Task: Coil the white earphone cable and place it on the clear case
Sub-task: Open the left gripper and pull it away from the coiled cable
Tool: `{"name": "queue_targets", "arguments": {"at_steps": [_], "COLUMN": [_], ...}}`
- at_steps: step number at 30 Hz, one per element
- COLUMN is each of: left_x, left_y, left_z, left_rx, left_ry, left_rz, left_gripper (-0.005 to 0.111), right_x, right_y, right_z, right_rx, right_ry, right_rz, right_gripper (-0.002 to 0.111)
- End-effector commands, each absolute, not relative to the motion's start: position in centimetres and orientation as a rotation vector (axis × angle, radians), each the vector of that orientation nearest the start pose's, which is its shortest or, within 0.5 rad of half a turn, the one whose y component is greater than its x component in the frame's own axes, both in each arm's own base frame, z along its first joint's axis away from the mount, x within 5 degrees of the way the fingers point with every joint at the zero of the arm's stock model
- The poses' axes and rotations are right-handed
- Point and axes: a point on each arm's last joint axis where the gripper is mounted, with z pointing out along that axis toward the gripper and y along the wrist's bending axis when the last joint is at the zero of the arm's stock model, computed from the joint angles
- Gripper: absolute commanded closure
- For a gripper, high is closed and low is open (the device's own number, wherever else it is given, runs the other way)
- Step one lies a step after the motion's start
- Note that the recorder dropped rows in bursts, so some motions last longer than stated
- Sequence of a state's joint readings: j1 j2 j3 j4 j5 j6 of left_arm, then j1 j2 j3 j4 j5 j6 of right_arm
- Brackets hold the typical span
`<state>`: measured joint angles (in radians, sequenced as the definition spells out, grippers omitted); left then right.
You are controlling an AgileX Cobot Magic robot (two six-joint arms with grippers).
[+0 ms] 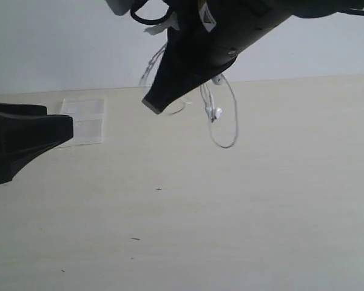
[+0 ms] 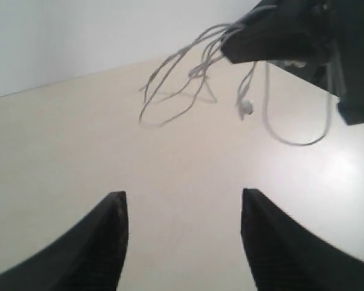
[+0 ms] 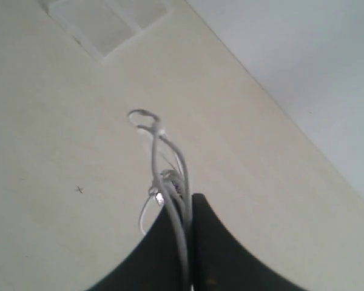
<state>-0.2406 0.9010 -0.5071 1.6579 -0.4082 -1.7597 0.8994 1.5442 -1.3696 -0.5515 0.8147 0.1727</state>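
Exterior view, 12 o'clock: white earphone cable (image 1: 213,113) dangling in loose loops, pinched in tightly closed right claw (image 3: 190,203). Left claw (image 2: 183,197) spread wide, gripping nothing. Seemingly coiled; not yet lowered onto clear case (image 1: 85,121) at 9 o'clock.

white earphone cable (image 1: 213,113) | clear case (image 1: 85,121) | beige table (image 1: 230,230) | black left hand (image 2: 182,200)

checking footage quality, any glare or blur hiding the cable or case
Left wrist view: glare patch on the table. Exterior view: the right gripper is a black silhouette, the clear case faint against the pale top. Right wrist view: the white earphone cable goes soft close to the lens.
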Motion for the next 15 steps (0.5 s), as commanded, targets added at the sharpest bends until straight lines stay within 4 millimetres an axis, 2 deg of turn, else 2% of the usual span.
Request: {"name": "queue_targets", "arguments": {"at_steps": [1,3,6,11,15], "left_x": [16.6,16.7,17.0,17.2,16.7], "left_y": [-7.3,-7.1,-6.0,-2.6,-0.9], "left_z": [28.6,28.1,27.1,24.9,24.0], "left_rx": [0.311,0.290,0.194,-0.203,-0.415], "left_ry": [1.931,1.942,1.961,1.956,1.922], "left_rz": [-0.619,-0.590,-0.470,-0.211,-0.102], "left_gripper": [0.059,0.074,0.107,0.107,0.107], "right_x": [23.8,23.5,23.1,23.4,24.6], "right_y": [23.4,23.5,24.2,26.5,29.1], "right_z": [35.8,35.7,35.2,34.4,32.5], "right_rx": [-1.037,-1.059,-1.131,-1.122,-1.054], "right_ry": [2.040,2.049,2.054,2.005,1.976], "right_rz": [-0.150,-0.120,-0.032,0.182,0.340], "right_gripper": [0.108,0.108,0.108,0.108,0.108]}}
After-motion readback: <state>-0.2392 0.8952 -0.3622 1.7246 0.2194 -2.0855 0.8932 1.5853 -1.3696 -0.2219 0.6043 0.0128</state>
